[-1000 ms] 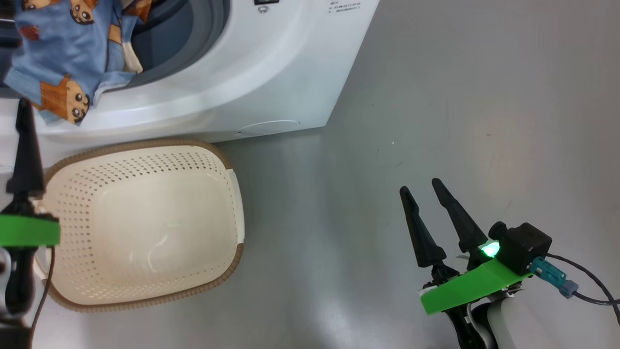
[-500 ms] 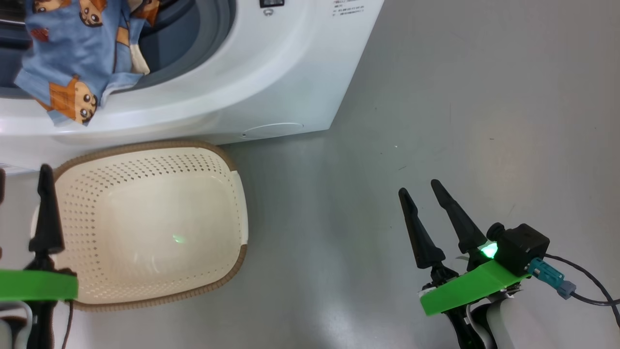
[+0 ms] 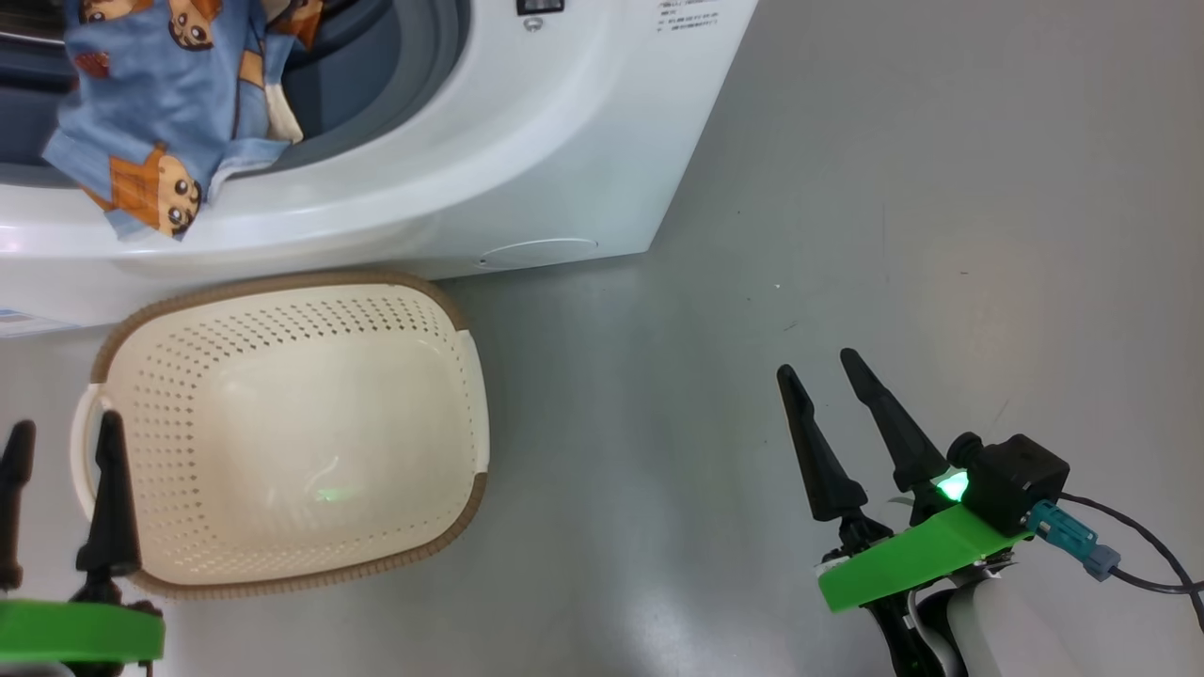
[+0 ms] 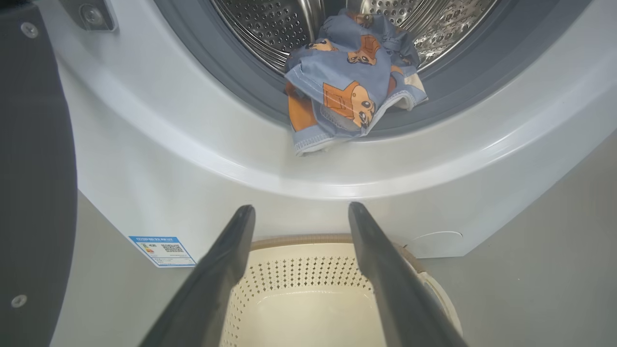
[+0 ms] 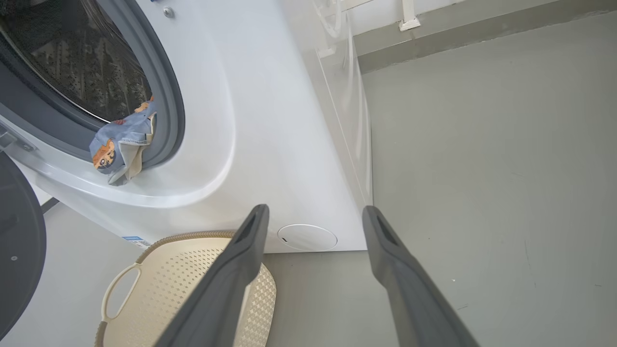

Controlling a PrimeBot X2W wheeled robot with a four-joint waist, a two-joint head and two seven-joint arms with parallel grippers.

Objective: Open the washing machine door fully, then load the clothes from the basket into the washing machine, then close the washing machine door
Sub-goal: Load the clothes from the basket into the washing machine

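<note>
left wrist view: my left hand [image 4: 300, 207], spread and empty, should tuck the overhanging clothes [image 4: 344, 91] fully into the washing machine [image 4: 144, 144].

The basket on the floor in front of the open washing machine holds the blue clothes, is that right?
No. The basket does sit on the floor before the open washing machine, but it is empty. The head view shows the blue clothes draped over the lower edge of the machine's opening, hanging partly out.

One basket [image 3: 282, 315], one washer [image 3: 546, 141], one garment [image 3: 155, 89].
</note>
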